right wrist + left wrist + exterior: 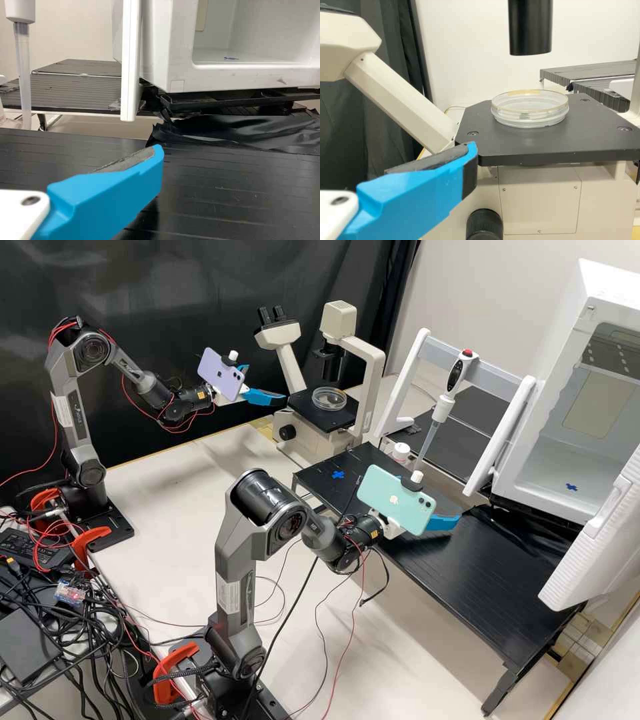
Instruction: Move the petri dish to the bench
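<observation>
Petri dish (329, 399) is sitting flat on the black microscope stage (308, 409), nearer the edge facing away from the left gripper (267, 398). Dark condenser tube (531, 27) is hanging above the stage, apart from the dish. Left gripper is hovering near the stage corner by the eyepiece arm (395, 95), fingers standing apart, dark pad (432, 161) lying bare, so it's holding nothing. Focus knob (484, 225) is sticking out below the stage.

Microscope (303, 439) is standing beside the black bench (467, 573). Blue cross mark (338, 475) is lying near the bench corner closest to the microscope. Right gripper (443, 523) is hanging over the bench, between that mark and the open white cabinet (547, 460). Its fingers are parted too, pad (127, 162) exposed, grip holding nothing. Pipette (441, 407) is hanging upright-ish, slightly tilted, on the white rack (408, 383) behind the bench. Another blue mark (571, 487) is lying on the cabinet floor.
</observation>
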